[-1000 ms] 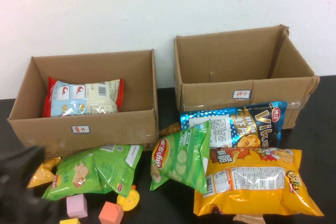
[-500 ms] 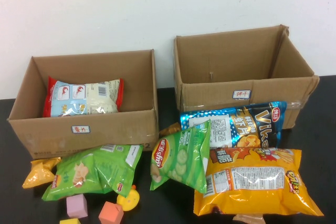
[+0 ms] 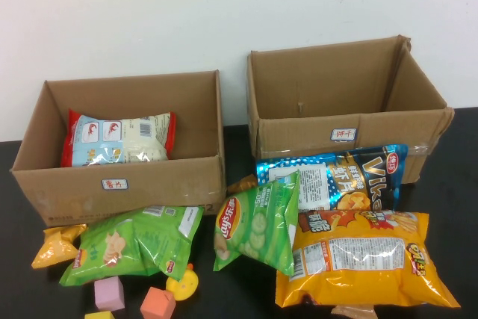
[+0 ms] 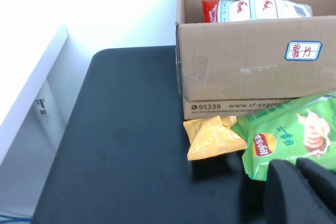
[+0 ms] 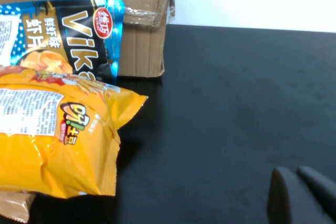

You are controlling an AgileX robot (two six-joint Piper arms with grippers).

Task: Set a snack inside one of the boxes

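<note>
Choosing one bag was my step now, and I judged the small yellow packet (image 4: 213, 138) best, because it lay free on the worktop (image 4: 126, 145) and nothing overlapped it. My left hand (image 4: 300, 192) hung high, back from the green bag (image 4: 294, 140), fingers together, holding nothing. My right hand (image 5: 303, 195) waited over bare worktop, also closed and empty, well apart from the orange bag (image 5: 52, 140). The left box (image 3: 119, 184) held one red-edged shrimp snack (image 3: 119, 138); the right box (image 3: 343, 132) looked empty.
</note>
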